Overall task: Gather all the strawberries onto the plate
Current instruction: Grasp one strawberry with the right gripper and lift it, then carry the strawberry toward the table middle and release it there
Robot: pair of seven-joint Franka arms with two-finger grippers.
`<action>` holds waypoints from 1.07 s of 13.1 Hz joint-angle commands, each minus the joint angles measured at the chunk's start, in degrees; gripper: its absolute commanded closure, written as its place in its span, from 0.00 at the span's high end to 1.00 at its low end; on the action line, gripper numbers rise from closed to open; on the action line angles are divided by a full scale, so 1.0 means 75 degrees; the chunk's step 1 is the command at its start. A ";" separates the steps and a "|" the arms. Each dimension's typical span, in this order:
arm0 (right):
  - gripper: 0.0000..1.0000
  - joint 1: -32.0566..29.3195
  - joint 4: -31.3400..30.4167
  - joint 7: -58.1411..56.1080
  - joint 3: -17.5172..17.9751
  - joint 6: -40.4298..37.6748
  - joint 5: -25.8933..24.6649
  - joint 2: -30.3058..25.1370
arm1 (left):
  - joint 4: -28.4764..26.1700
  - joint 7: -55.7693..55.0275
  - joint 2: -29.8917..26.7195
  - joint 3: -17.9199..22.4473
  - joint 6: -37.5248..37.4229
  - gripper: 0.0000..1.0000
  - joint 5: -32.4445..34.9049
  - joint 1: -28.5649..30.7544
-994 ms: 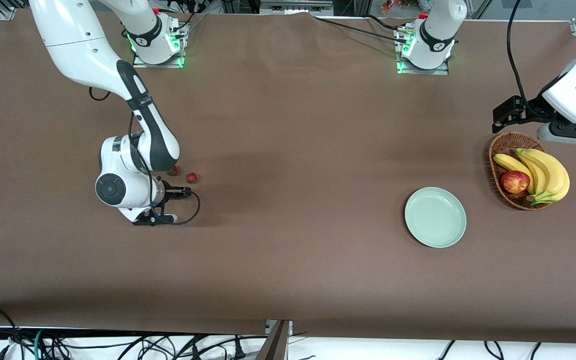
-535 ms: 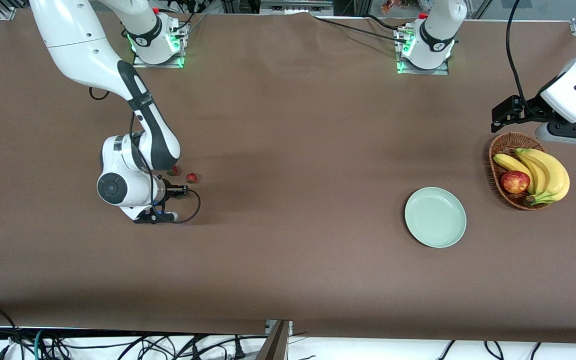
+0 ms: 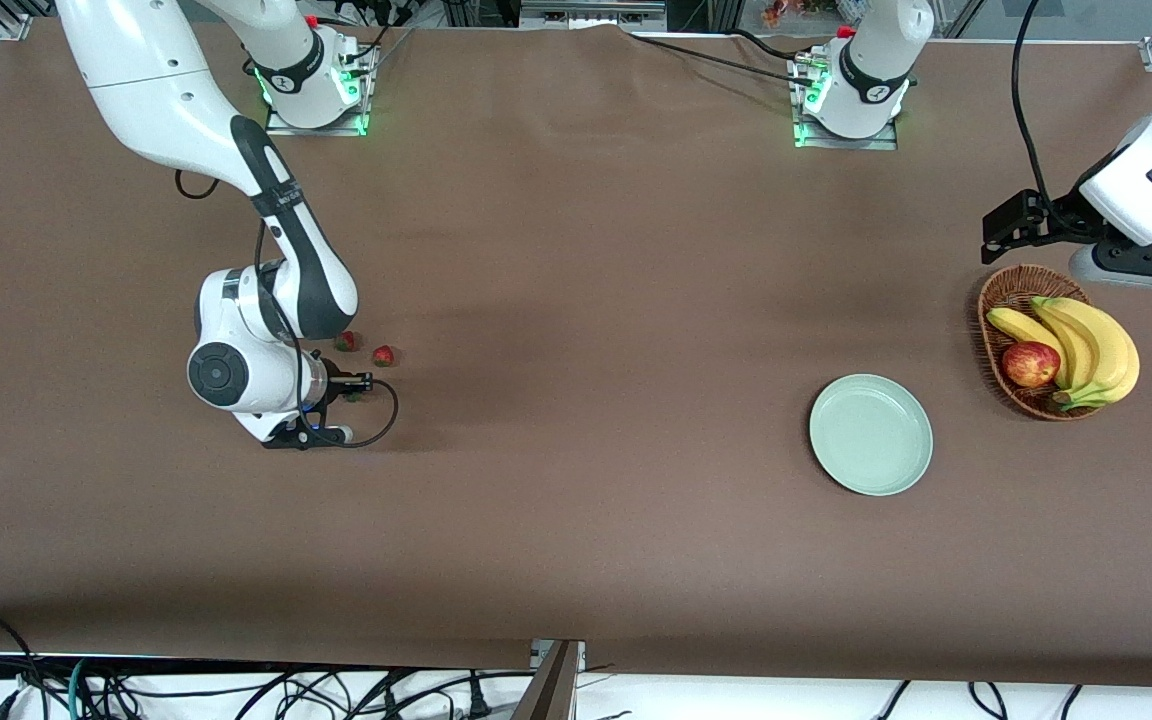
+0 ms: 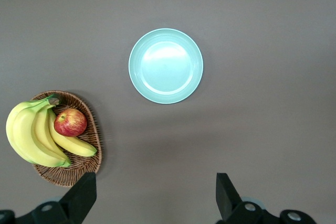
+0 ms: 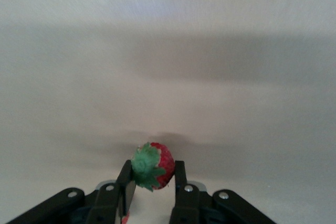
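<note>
My right gripper [image 5: 153,183] is shut on a small red strawberry [image 5: 154,172] with a green cap, low over the table at the right arm's end. In the front view the right gripper [image 3: 350,389] hides most of that berry. Two more strawberries lie on the cloth beside it, one [image 3: 383,355] in the open and one [image 3: 344,342] at the edge of the arm. The pale mint plate [image 3: 871,434] sits bare toward the left arm's end and is also in the left wrist view [image 4: 166,65]. My left gripper [image 4: 155,203] hangs open high above the table beside the basket, holding nothing.
A brown wicker basket [image 3: 1000,300] with bananas [image 3: 1086,345] and a red apple [image 3: 1030,364] stands beside the plate, at the left arm's end. The right arm's black cable [image 3: 386,415] loops just above the cloth by the gripper. Brown cloth covers the whole table.
The right gripper's fingers have closed on the strawberry. The left arm has stayed still; the two loose strawberries have not moved.
</note>
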 commanded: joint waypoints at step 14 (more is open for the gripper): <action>0.22 0.1780 0.3468 0.5569 0.2836 0.2563 0.1449 0.1998 | 0.0016 -0.0065 -0.0102 -0.0054 -0.0122 1.00 0.0178 -0.0023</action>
